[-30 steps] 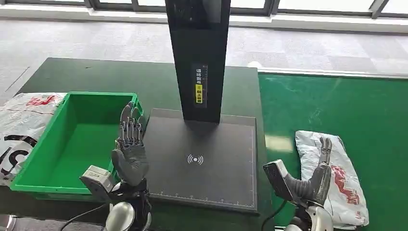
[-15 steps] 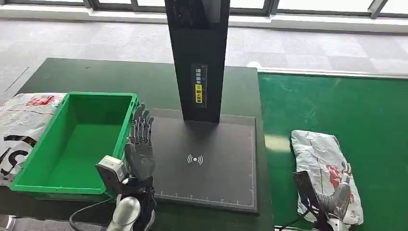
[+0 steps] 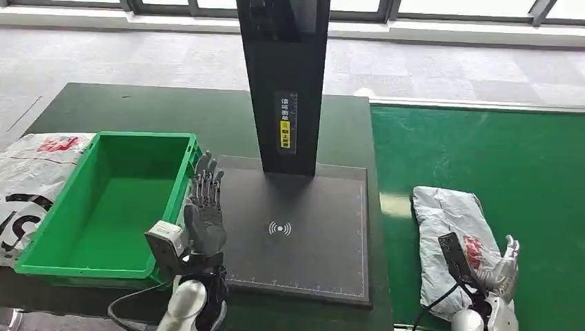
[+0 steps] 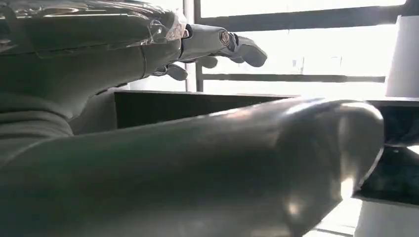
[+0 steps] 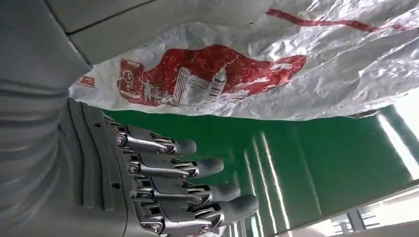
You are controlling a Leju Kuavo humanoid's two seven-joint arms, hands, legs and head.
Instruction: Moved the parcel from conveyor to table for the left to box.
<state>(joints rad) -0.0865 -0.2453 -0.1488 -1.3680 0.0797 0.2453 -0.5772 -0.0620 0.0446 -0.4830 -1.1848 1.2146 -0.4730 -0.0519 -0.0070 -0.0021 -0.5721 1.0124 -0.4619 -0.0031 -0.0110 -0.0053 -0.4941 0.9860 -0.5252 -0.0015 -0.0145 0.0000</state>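
Parcel (image 3: 452, 241), white crinkled bag with red print, lies on green conveyor (image 3: 483, 158), lower right of head frame. Right hand (image 3: 502, 265) at parcel's lower right edge, fingers close together, holding nothing; contact unclear. Left hand (image 3: 204, 207) flat, fingers extended, empty, center-left between green bin (image 3: 41, 234) and black scanner pad (image 3: 324, 241).

Head view: bright, even daylight from the windows (image 3: 345, 8) at the far edge; sharp focus; soft shadows; a pale glare patch on the green conveyor (image 3: 394, 205). Left wrist view: strongly backlit, window blown out white, left hand (image 4: 148, 113) dark, near parts blurred, with sheen. Right wrist view: well lit, parcel (image 5: 276, 59) wrapping glossy, streak reflections on the belt.
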